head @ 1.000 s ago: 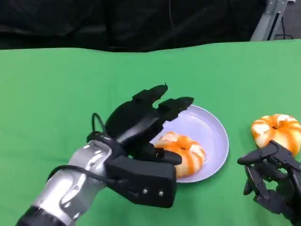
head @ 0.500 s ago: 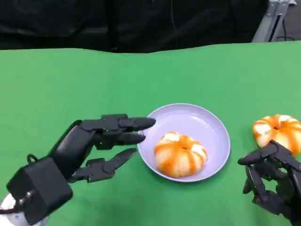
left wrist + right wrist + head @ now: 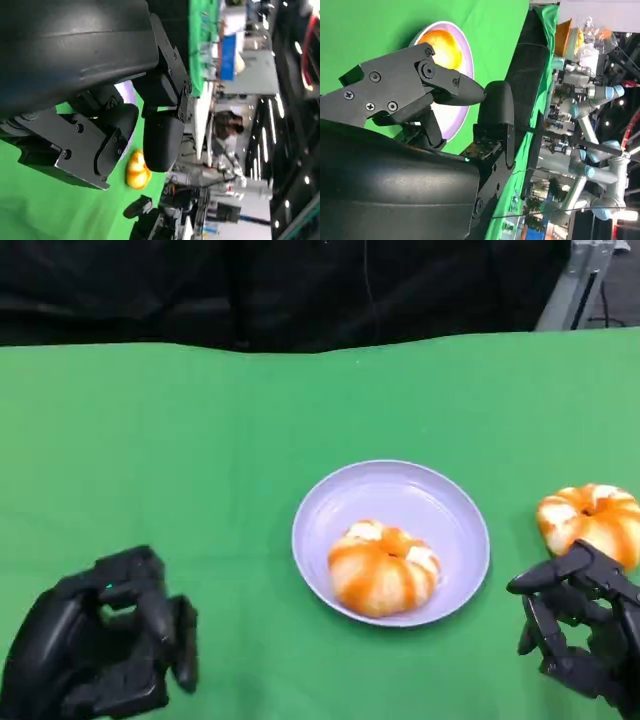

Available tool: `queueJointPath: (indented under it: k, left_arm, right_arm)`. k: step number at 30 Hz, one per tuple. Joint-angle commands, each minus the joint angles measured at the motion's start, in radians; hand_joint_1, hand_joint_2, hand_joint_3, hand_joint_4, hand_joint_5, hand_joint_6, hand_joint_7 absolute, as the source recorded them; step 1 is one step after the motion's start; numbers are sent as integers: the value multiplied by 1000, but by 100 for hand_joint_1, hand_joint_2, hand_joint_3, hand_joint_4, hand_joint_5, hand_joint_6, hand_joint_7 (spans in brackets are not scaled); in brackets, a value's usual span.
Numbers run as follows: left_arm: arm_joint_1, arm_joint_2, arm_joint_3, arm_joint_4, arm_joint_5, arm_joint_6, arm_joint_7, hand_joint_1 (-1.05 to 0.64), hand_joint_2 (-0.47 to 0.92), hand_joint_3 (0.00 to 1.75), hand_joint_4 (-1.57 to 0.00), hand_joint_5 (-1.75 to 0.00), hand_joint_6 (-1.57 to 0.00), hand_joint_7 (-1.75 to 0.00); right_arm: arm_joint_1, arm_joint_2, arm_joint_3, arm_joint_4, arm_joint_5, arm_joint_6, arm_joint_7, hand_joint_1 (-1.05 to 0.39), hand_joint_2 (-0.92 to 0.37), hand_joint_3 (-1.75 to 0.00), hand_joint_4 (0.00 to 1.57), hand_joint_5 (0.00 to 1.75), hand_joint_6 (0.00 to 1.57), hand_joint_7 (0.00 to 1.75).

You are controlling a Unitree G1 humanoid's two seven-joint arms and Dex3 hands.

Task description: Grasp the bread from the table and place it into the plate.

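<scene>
An orange-and-white striped bread (image 3: 383,567) lies inside the lilac plate (image 3: 400,490) at the table's middle; in the right wrist view the same bread (image 3: 442,47) sits in the plate (image 3: 451,121) beyond my fingers. My left hand (image 3: 100,650) hovers at the lower left, well apart from the plate, fingers loosely bent with nothing in them. My right hand (image 3: 580,625) stays at the lower right, fingers bent nearly shut and holding nothing. A second bread (image 3: 592,523) rests on the cloth just beyond the right hand.
Green cloth (image 3: 180,460) covers the table, with a black backdrop behind its far edge. The second bread (image 3: 136,170) also appears in the left wrist view, near my right hand (image 3: 142,210). A person stands far off beside other equipment.
My left hand has moved away from the bread in the plate and drawn back to the lower left, fingers bending in. The right hand has not moved.
</scene>
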Motion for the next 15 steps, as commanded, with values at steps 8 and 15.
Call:
queueJointPath:
  k: [8,15]
  left_arm:
    - [-41,-38,56,165,-6,8,-30,3,46,156,-99,-175,-83,-175]
    - [-54,-53,67,171,-2,40,-25,-2,47,150,-99,-175,-84,-175]
  right_arm:
    - [11,-16,-26,-25,13,29,-12,-15,-76,-79,86,165,78,142]
    - [36,-3,-34,-72,75,88,9,-16,-83,-61,88,163,81,137]
